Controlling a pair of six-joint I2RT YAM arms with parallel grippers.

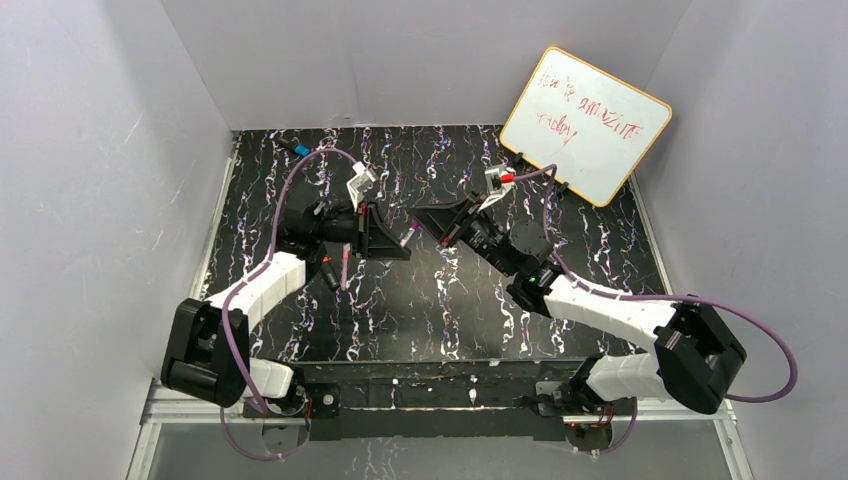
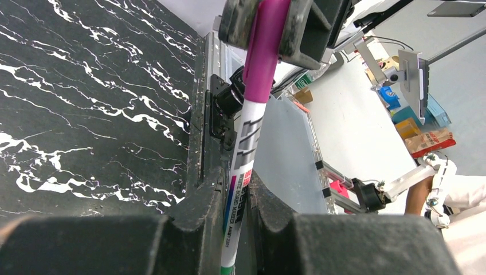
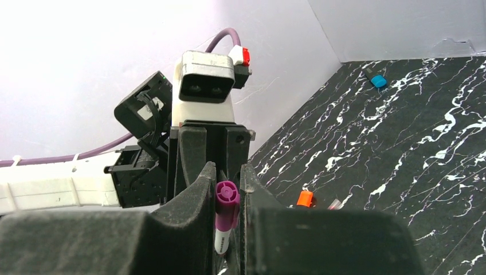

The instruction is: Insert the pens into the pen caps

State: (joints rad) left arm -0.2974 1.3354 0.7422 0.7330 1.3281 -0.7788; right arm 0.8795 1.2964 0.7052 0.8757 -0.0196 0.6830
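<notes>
- left gripper [image 2: 232,197] clamped on the white pen [image 2: 245,143], low on its barrel
- right gripper [image 3: 227,172] clamped on the magenta cap [image 3: 227,197]
- both held between the two arms, above the middle of the table [image 3: 412,143]
- pen's long axis runs straight from the left fingers into the right ones, grippers facing each other
- cap already sits over the pen's end; fully seated? can't tell
- next move likely a push along that axis
- orange cap [image 3: 305,199] lies on the table, well apart
</notes>
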